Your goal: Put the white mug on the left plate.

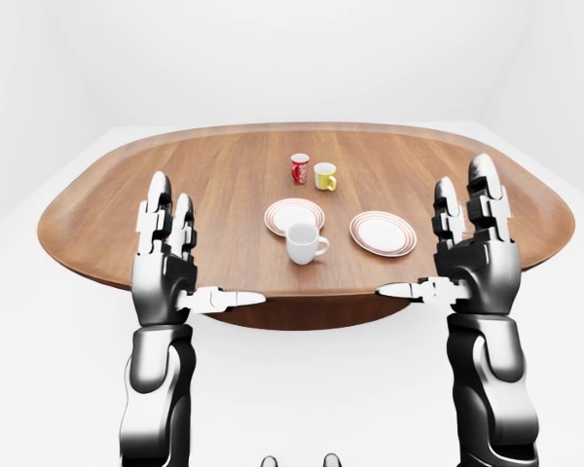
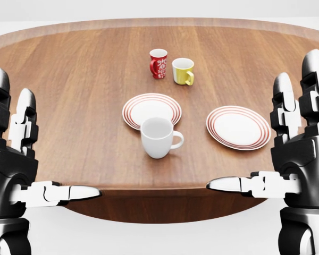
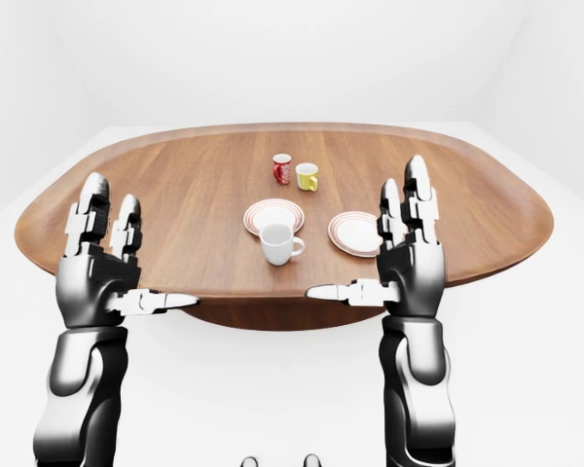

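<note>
The white mug (image 2: 158, 137) stands upright on the wooden table (image 2: 69, 95), just below the left plate (image 2: 151, 110) in the head view and overlapping that plate's near rim in the picture (whether it touches the rim I cannot tell). It is plain and glossy, its mouth open upward and its handle turned toward the right plate (image 2: 238, 127), which lies well apart from it. A red mug (image 2: 158, 63) and a yellow mug (image 2: 183, 71) sit side by side above the left plate.

Both hands are raised short of the table's near edge, well apart from the mug. The left hand (image 2: 13, 159) and right hand (image 2: 297, 151) each have fingers spread upright and thumb pointing inward, holding nothing. This looks like a ready pose, so the reach has likely not begun.
</note>
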